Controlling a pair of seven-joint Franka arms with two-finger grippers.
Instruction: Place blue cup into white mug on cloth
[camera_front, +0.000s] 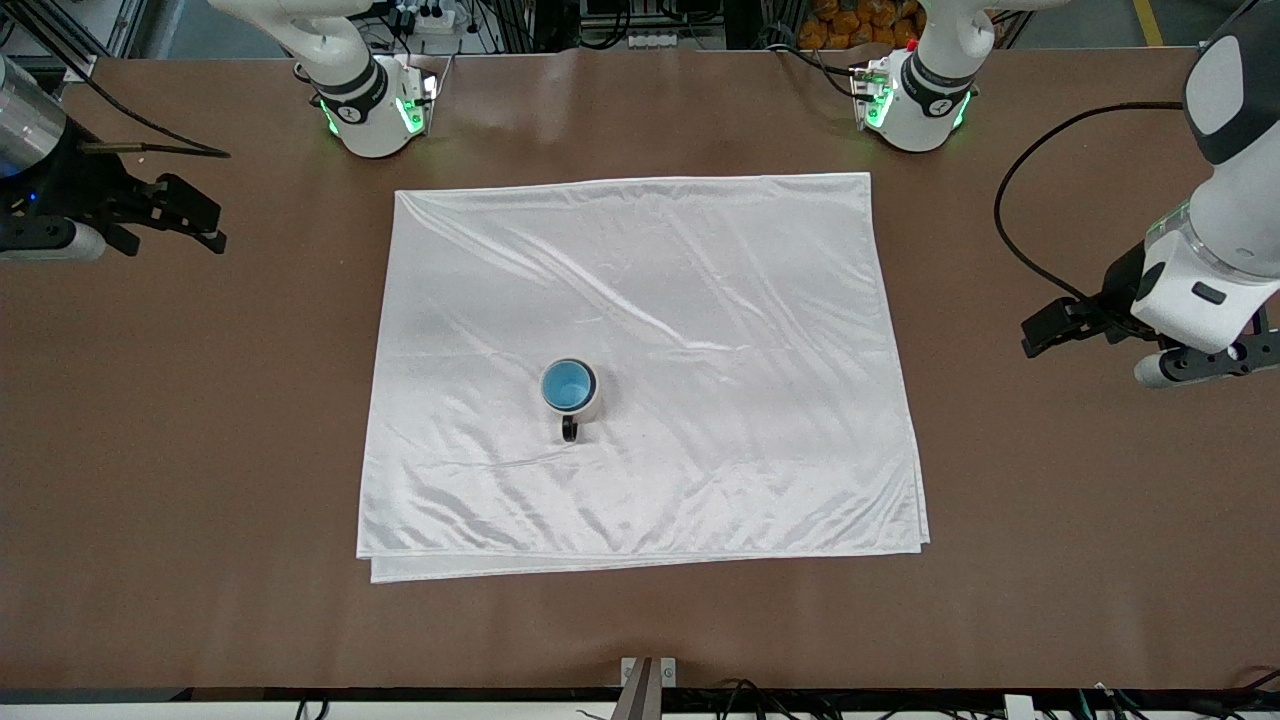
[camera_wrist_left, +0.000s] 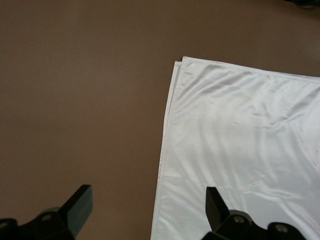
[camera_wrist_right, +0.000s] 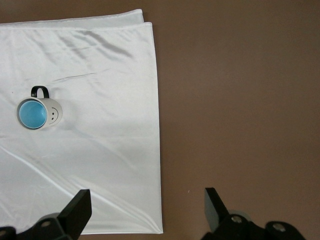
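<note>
Blue cup sat nested in the white mug on the cloth, both arms drawn back.

The brown desk (camera_front: 200, 450) carried a large, shiny, wrinkled white cloth (camera_front: 700, 300) with doubled edges. The left arm was still moving, the right nearly still: the left gripper (camera_front: 1040, 335) hung over the desk's bare end by the left arm, the right gripper (camera_front: 195, 215) over the other end, jaws of each spread open and holding nothing. The round white mug (camera_front: 585, 405), dark loop handle toward the front camera, stood upright mid-cloth with the blue cup (camera_front: 566, 385) inside.
</note>
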